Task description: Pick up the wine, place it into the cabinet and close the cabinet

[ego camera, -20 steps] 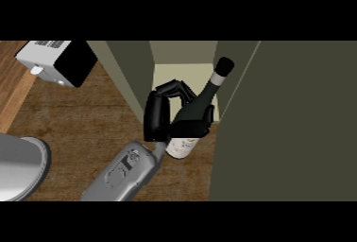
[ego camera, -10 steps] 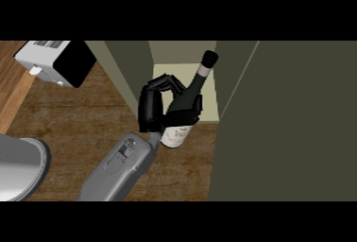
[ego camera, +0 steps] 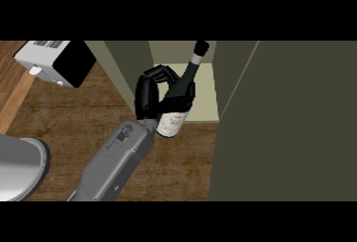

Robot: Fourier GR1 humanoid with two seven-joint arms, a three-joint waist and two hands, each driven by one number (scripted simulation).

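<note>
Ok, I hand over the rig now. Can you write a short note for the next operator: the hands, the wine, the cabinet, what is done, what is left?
Left robot hand: shut on the wine bottle, curled round its body.
Right robot hand: not in view.
Wine bottle: held tilted, neck pointing into the open cabinet, base over the wooden counter just in front.
Cabinet door: open, at the right.
Done: the pick-up.
Left: set the bottle on the shelf, release it, close the door.

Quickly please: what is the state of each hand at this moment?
Left hand: closed around the wine bottle.
Right hand: not in view, so it cannot be told.
</note>
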